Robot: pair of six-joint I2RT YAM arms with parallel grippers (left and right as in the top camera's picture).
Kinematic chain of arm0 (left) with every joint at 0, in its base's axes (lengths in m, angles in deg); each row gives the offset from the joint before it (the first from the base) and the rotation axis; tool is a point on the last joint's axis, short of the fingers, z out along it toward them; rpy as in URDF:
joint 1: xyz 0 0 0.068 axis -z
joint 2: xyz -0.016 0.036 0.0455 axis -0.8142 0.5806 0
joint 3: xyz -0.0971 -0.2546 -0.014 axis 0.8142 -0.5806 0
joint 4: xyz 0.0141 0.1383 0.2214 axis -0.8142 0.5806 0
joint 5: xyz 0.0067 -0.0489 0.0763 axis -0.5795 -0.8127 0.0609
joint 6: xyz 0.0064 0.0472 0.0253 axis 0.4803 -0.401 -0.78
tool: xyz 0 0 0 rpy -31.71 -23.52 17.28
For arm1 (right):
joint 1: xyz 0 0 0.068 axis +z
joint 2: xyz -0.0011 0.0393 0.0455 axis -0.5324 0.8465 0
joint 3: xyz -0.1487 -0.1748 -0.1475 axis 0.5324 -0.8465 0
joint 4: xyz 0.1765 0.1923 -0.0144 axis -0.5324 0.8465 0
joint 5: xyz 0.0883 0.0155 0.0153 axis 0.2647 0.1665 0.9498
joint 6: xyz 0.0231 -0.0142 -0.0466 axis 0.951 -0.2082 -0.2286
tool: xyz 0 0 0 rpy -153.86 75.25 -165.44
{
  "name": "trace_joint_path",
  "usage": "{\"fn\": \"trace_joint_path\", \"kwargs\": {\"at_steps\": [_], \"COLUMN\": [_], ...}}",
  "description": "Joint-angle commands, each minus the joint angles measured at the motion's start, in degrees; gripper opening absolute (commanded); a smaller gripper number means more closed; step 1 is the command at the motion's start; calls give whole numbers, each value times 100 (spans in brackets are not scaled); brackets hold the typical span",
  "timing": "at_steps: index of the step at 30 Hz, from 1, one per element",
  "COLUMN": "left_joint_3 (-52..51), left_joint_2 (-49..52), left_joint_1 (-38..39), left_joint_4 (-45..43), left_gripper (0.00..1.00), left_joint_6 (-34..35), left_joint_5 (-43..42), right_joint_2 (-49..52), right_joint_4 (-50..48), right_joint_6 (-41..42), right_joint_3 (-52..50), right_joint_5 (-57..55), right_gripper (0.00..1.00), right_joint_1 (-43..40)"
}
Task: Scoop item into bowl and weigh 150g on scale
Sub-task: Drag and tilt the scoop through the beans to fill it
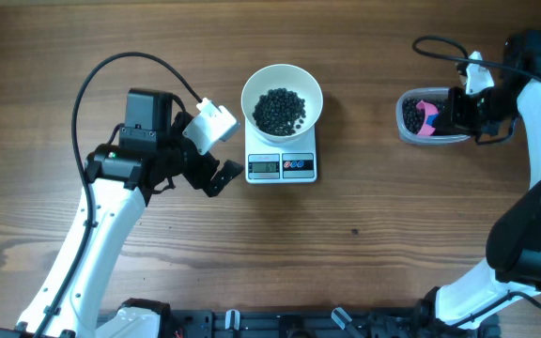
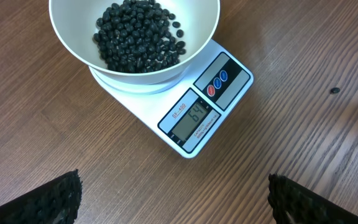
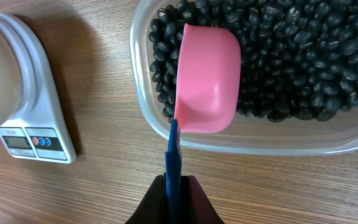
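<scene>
The white bowl [image 1: 282, 98] stands on the white scale [image 1: 282, 166] and holds a heap of black beans [image 2: 138, 35]. The scale's display [image 2: 195, 116] is lit. My left gripper [image 1: 212, 150] hovers wide open just left of the scale; its fingertips [image 2: 55, 199] frame bare wood below the scale. My right gripper [image 3: 174, 186] is shut on the blue handle of the pink scoop [image 3: 207, 78]. The scoop is turned bottom-up over the beans [image 3: 291, 56] in the clear tub [image 1: 430, 117] at the right.
A small dark speck [image 2: 334, 91] lies on the wood right of the scale. Black cables [image 1: 111, 75] loop over the table behind the left arm and near the right arm.
</scene>
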Motion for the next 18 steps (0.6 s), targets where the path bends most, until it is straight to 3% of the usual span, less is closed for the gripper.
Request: {"fn": "trace_joint_path", "kwargs": {"at_steps": [1,18], "left_joint_3": [4,4], "left_joint_2": [-79,-79], "left_joint_1": [22,22], "left_joint_4": [2,2], "left_gripper": [100,100], "left_joint_6": [-111,-111], "left_joint_5": [-50,-50], "right_joint_2": [-2,138], "right_joint_4": [-2,-26], "right_joint_6": [79,293], "right_joint_3": [-13,-96], "right_joint_5": [479,-13], "right_gripper": [4,4], "right_joint_1": [63,190]}}
